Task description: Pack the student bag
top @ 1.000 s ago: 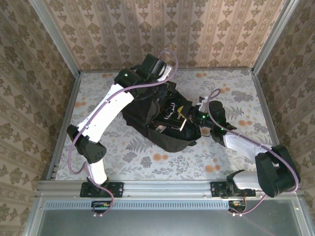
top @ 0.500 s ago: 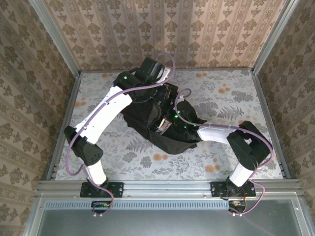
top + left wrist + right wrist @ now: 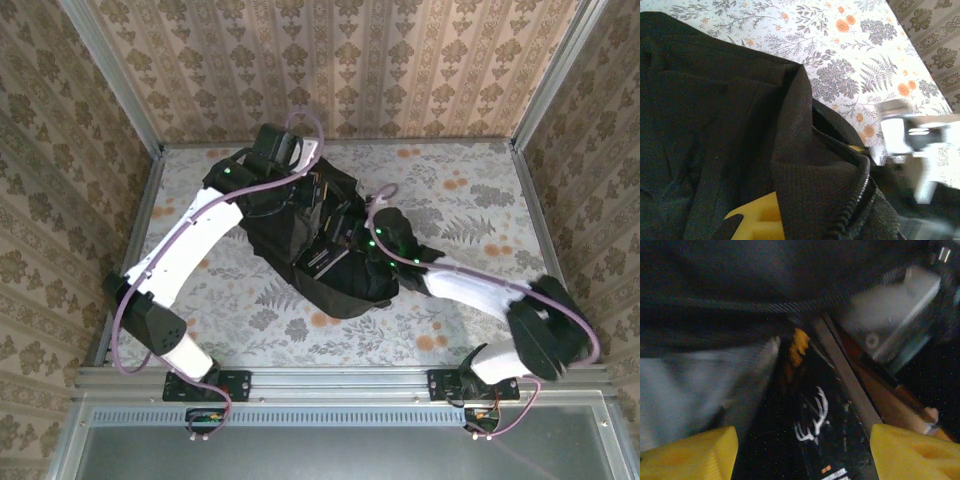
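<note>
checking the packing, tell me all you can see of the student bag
The student bag is a large black backpack of soft woven fabric, lying slumped mid-way across the floral table. Its zip is undone and the mouth gapes, showing a dark book inside. The left claw pinches its rim; the open right claw hovers within.

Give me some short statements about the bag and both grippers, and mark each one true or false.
1. The student bag lies on the flowered table. True.
2. The right gripper is shut. False: it stands wide open above a dark book.
3. The dark book carries a white antler drawing. True.
4. The left gripper hangs open over bare table. False: it is shut on the student bag's fabric.
</note>
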